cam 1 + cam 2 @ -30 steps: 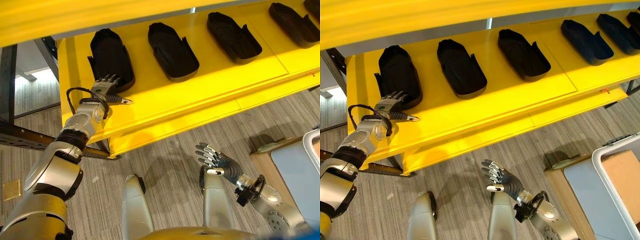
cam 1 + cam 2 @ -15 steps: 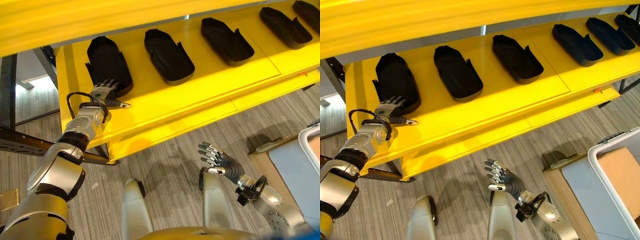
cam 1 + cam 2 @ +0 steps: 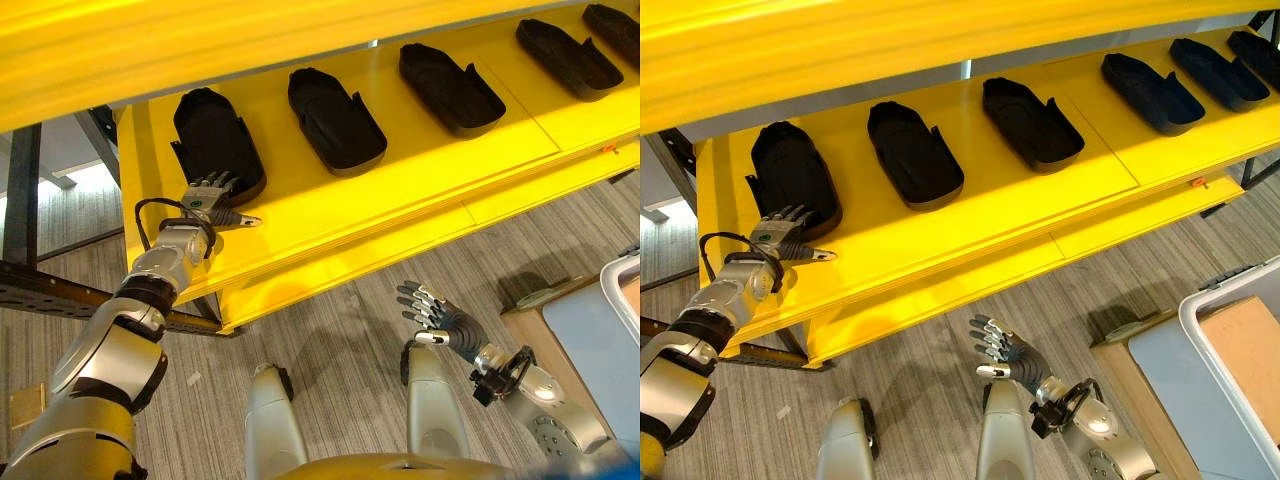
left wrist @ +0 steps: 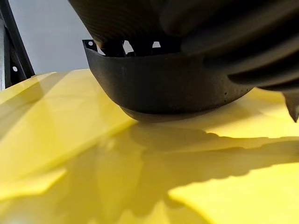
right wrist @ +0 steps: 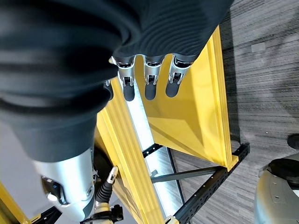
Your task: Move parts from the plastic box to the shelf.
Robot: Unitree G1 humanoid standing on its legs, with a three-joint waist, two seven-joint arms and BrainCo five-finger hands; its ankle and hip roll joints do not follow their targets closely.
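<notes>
A: What lies past the right hand [image 5: 154, 56]?
B: Its dark-tipped fingers [image 5: 150, 81] hang straight and relaxed, holding nothing. Beyond them runs the yellow shelf [image 5: 201, 121], seen edge-on.
A: And under that?
B: A black perforated frame [image 5: 210, 186] carries it, with grey striped floor [image 5: 266, 84] off to the side.
</notes>
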